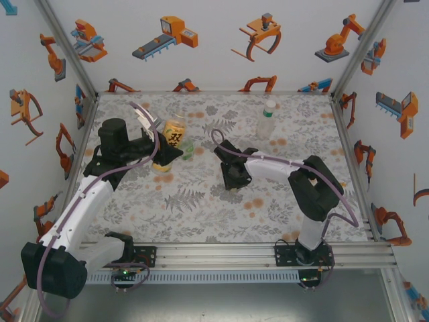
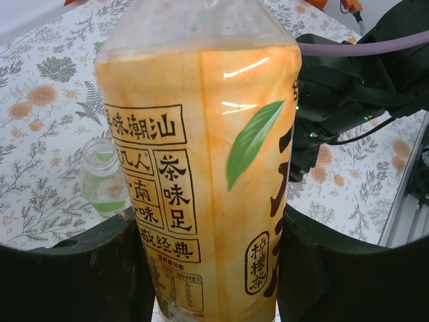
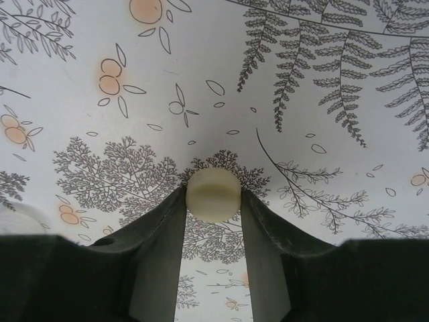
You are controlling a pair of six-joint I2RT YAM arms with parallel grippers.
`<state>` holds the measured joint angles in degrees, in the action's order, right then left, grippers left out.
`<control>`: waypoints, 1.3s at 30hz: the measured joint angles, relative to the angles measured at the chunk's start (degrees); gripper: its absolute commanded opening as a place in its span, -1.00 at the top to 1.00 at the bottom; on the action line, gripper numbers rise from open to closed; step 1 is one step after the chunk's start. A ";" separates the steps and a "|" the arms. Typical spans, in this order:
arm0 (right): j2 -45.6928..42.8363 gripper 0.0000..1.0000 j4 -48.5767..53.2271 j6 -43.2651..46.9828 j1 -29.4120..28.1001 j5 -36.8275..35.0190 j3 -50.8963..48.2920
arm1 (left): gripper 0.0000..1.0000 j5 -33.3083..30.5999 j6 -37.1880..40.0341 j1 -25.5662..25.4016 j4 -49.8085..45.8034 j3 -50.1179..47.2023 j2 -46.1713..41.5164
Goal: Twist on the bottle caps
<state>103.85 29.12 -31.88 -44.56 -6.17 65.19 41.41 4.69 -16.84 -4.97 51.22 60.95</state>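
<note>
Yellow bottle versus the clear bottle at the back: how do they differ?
The yellow bottle is clamped in the left gripper; the clear bottle stands free. The yellow bottle has an orange-yellow label with black characters; the clear bottle's is white and green. Both are upright.

On the table (image 1: 201, 215), one bottle (image 1: 174, 134) was gripped left of centre by the left gripper (image 1: 163, 155), with a shorter bottle (image 1: 187, 149) just beside it on the right. A third bottle (image 1: 267, 121) was set well apart at the back, right of centre, and a bottle cap (image 3: 213, 194) was pinched in the right gripper (image 1: 234, 180) near the middle.
</note>
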 measured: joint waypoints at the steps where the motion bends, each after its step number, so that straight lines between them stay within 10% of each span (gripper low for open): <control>1: 0.15 0.24 0.20 0.04 -0.17 -0.35 0.17 | 1.00 0.00 0.00 0.00 -0.02 0.00 0.00; 29: 0.79 0.51 1.62 3.50 -0.63 -1.86 1.79 | 1.00 0.02 0.04 0.00 -0.26 0.02 0.11; 39: -14.80 0.66 1.90 7.98 2.93 2.16 1.88 | 1.00 1.86 4.22 -0.04 -6.34 2.45 0.98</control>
<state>89.06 31.03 -23.90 -41.63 -4.01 67.07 43.27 8.91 -16.88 -11.31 53.67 61.93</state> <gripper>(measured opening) 0.350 0.547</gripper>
